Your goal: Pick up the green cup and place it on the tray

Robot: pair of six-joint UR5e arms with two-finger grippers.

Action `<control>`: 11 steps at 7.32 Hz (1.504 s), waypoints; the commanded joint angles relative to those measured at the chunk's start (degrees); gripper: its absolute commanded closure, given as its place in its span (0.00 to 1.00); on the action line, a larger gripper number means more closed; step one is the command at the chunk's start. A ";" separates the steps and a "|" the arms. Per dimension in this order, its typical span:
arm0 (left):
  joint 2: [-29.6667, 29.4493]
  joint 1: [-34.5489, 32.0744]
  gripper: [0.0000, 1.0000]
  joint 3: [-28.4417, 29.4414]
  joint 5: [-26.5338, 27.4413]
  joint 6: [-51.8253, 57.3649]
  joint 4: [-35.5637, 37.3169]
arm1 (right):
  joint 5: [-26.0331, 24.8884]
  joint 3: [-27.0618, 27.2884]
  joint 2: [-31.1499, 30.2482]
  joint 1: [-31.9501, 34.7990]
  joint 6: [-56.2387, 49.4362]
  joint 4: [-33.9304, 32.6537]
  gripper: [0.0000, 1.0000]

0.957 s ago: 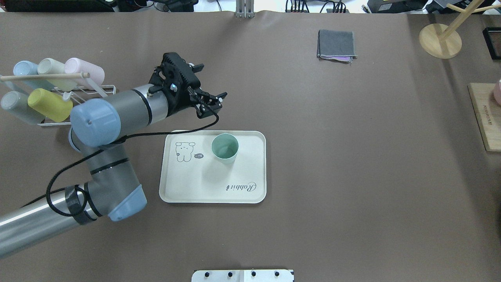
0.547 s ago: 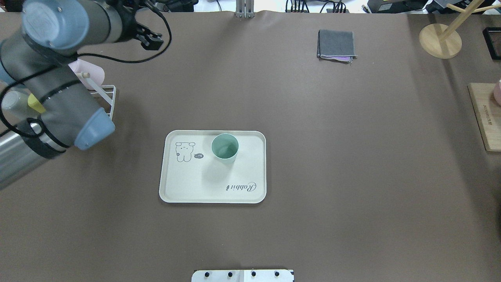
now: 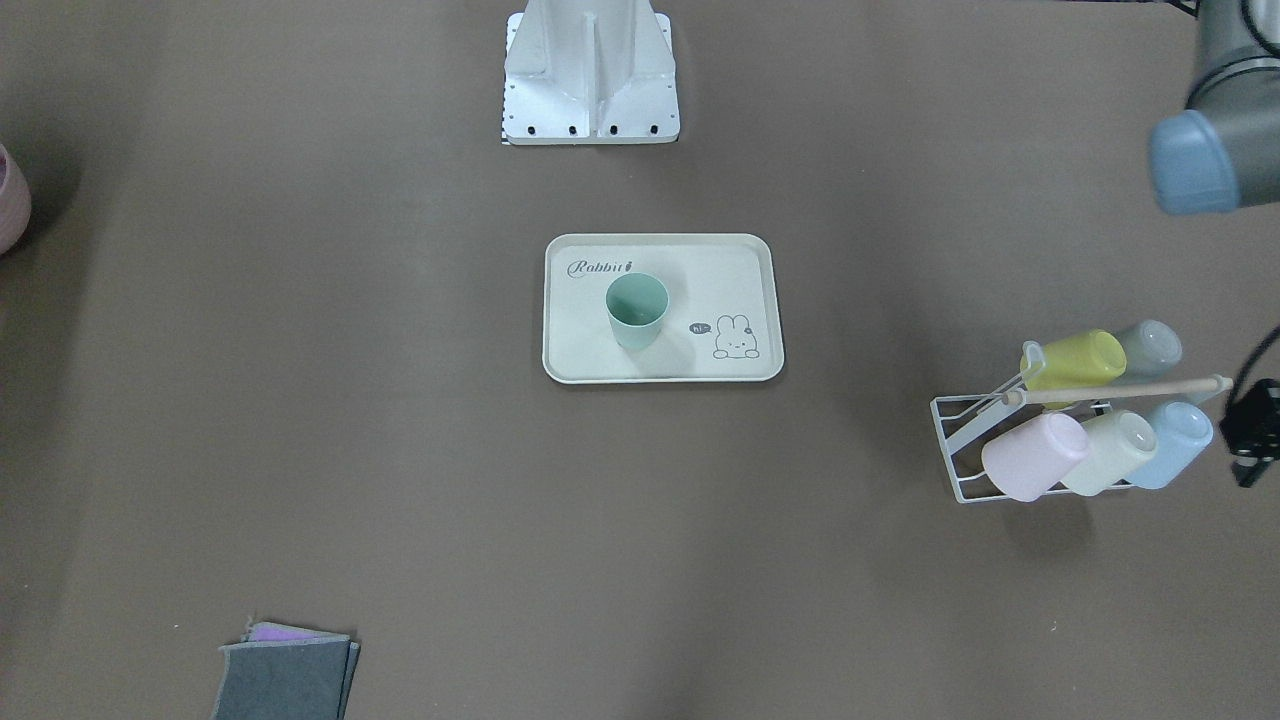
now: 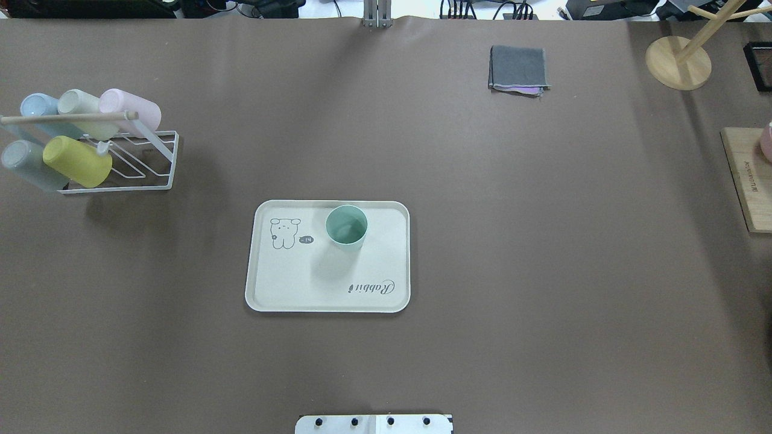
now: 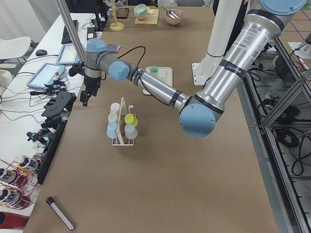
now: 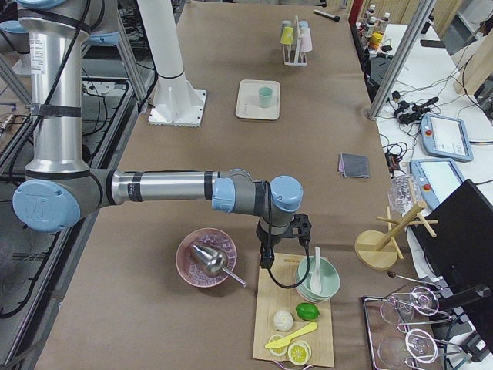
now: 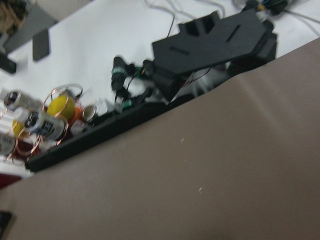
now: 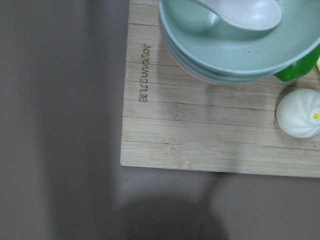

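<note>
Watching from over the robot's shoulders, the nearest thing on my desk (image 4: 543,271) is the tray (image 4: 289,283). It is cream with a raised rim, with the bunny drawing at its 9 o'clock and the "Rabbit" lettering toward 5 o'clock. The green cup (image 4: 346,228) stands upright on the tray at about 12 o'clock, just inside the far rim. It is matte pale mint, handleless and slightly tapered, mouth up, and nothing touches it.

Farther out, at the desk's 10 o'clock, a white wire rack (image 4: 158,161) holds five tilted cups: blue, whitish-green, pink, grey and yellow-green. At 1 o'clock, near the far edge, lies a folded grey cloth (image 4: 518,65).

The left fingers (image 5: 84,98) hang out past the rack toward the desk's 9 o'clock end, well apart from the cup. They are spread wide. The right fingers (image 6: 266,260) hover at the 3 o'clock end over a wooden board (image 8: 200,135) carrying stacked bowls (image 8: 235,50). These fingers are spread wide too.
</note>
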 commanded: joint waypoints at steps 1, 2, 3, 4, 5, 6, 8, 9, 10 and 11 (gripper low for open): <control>6.70 -9.13 0.02 5.10 -9.61 -0.11 1.62 | 0.18 0.43 0.02 0.01 0.08 -0.07 0.00; 12.72 -12.47 0.02 4.66 -10.57 0.32 0.67 | 0.27 0.35 -0.16 0.09 0.35 -0.07 0.00; 16.18 -13.20 0.02 5.18 -10.93 5.72 0.57 | 0.18 0.35 -0.25 0.09 0.35 -0.07 0.00; 19.26 -13.29 0.02 4.93 -10.94 10.91 0.49 | 0.18 0.43 -0.25 0.09 0.35 0.02 0.00; 21.99 -13.29 0.02 4.66 -10.94 10.87 0.22 | 0.10 0.43 -0.25 0.09 0.35 0.02 0.00; 22.36 -13.20 0.02 3.79 -10.85 8.78 0.05 | 0.10 0.43 -0.25 0.09 0.35 -0.07 0.00; 22.37 -13.12 0.02 2.03 -10.94 5.16 -1.09 | 0.18 0.35 -0.42 0.09 0.35 -0.07 0.00; 22.37 -13.12 0.02 2.02 -11.02 5.33 -1.53 | 0.18 0.35 -0.60 0.09 0.44 -0.07 0.00; 22.28 -13.12 0.02 1.94 -10.94 5.42 -1.54 | 0.18 0.35 -0.68 0.09 0.44 -0.07 0.00; 22.28 -13.12 0.02 1.85 -10.94 5.60 -1.62 | 0.18 0.35 -0.60 0.09 0.44 -0.07 0.00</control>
